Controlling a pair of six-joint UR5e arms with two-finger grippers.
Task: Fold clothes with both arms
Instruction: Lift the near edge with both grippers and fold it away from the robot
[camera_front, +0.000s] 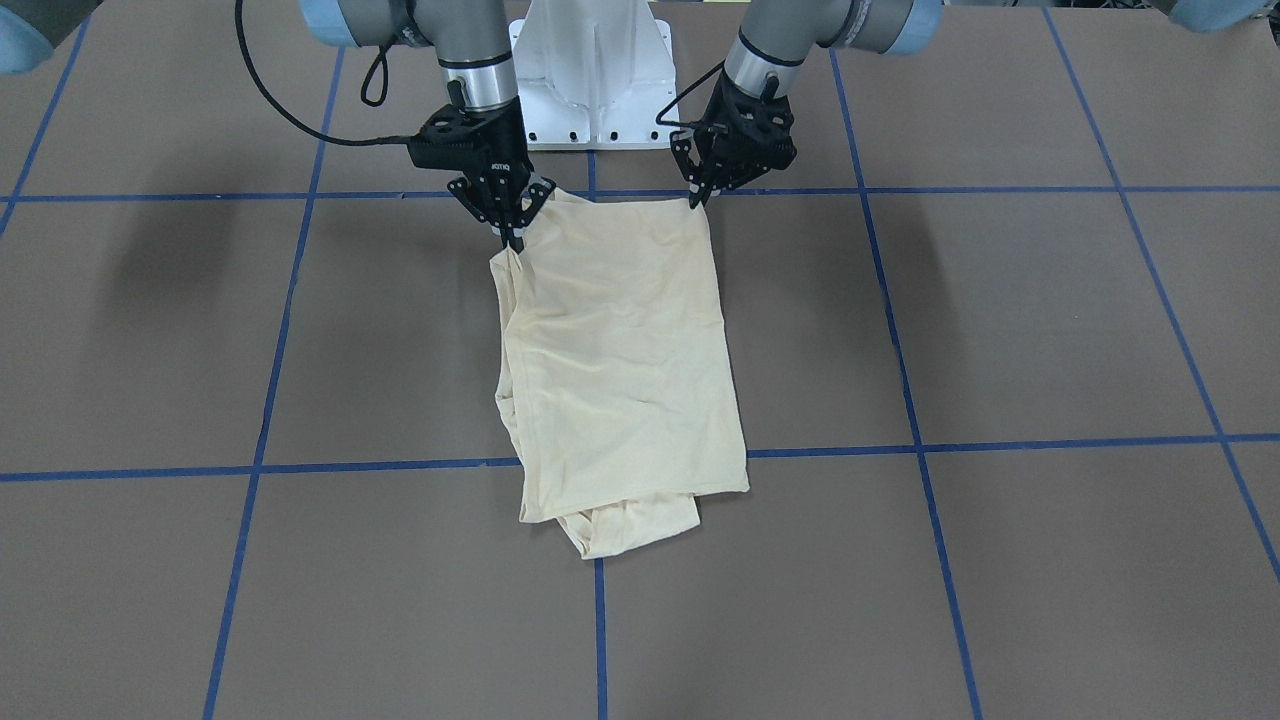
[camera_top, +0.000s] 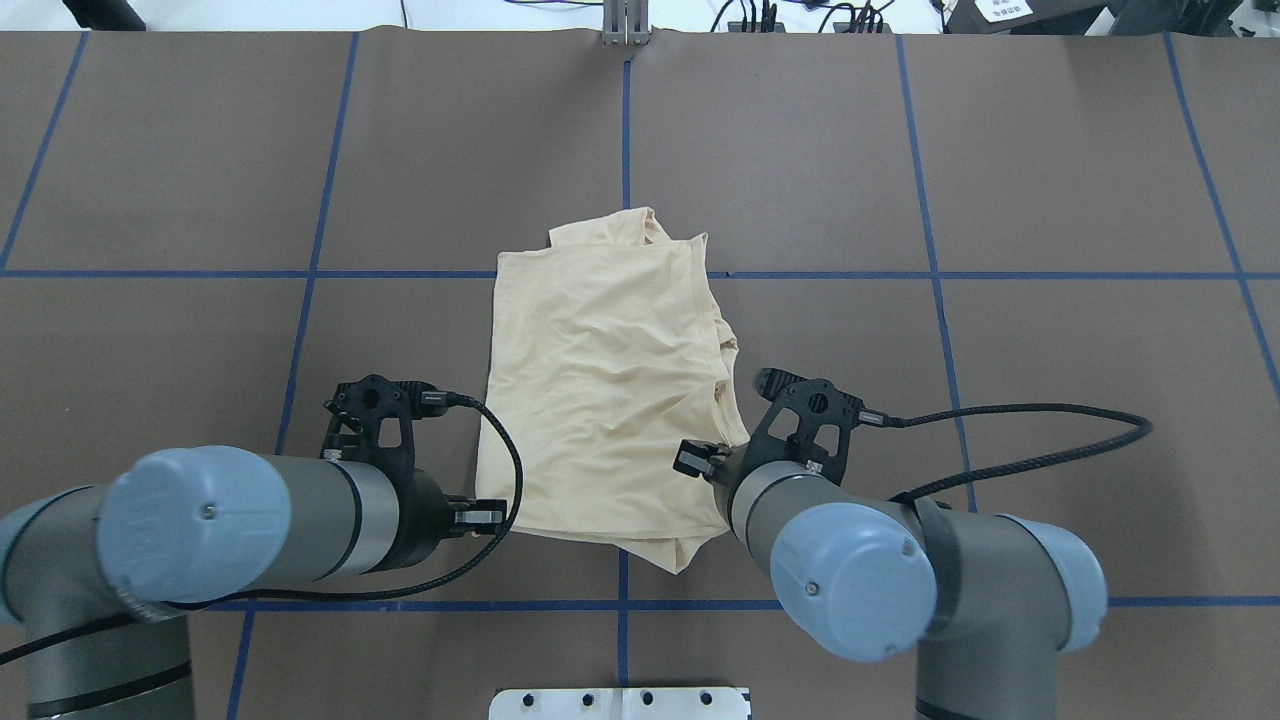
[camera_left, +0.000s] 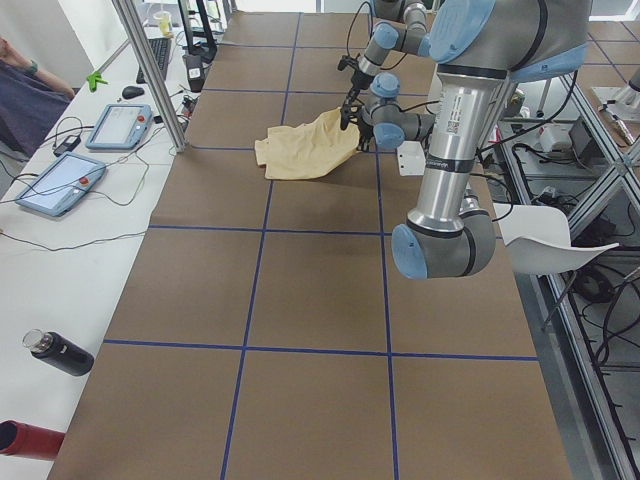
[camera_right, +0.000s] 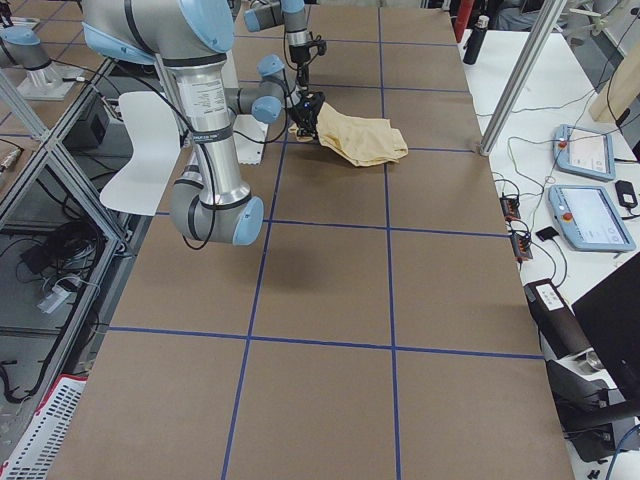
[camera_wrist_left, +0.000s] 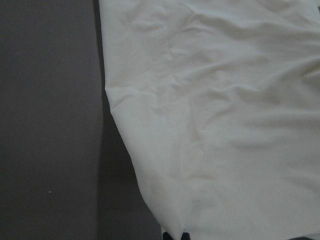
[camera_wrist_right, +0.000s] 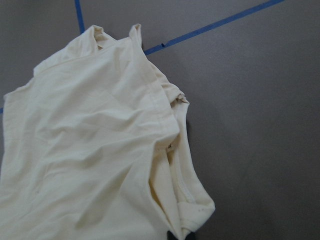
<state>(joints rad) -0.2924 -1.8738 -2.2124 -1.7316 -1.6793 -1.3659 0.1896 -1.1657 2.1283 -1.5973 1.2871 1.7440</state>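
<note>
The cream-yellow shirt (camera_front: 620, 360) lies folded into a rough rectangle at the table's middle, print and neck tag hidden. It also shows in the overhead view (camera_top: 600, 400) and both wrist views (camera_wrist_left: 225, 125) (camera_wrist_right: 90, 150). My left gripper (camera_front: 698, 198) is shut on the shirt's corner nearest the robot base. My right gripper (camera_front: 513, 238) is shut on the other near corner, where the cloth bunches. The side view shows this near edge (camera_left: 335, 125) lifted off the table. From overhead both grippers are in sight.
The white pedestal base (camera_front: 595, 80) stands just behind the grippers. Blue tape lines (camera_front: 600, 640) cross the brown table. A side bench holds tablets (camera_left: 60, 185) and bottles (camera_left: 60, 355). A white chair (camera_right: 140, 150) stands beside the table.
</note>
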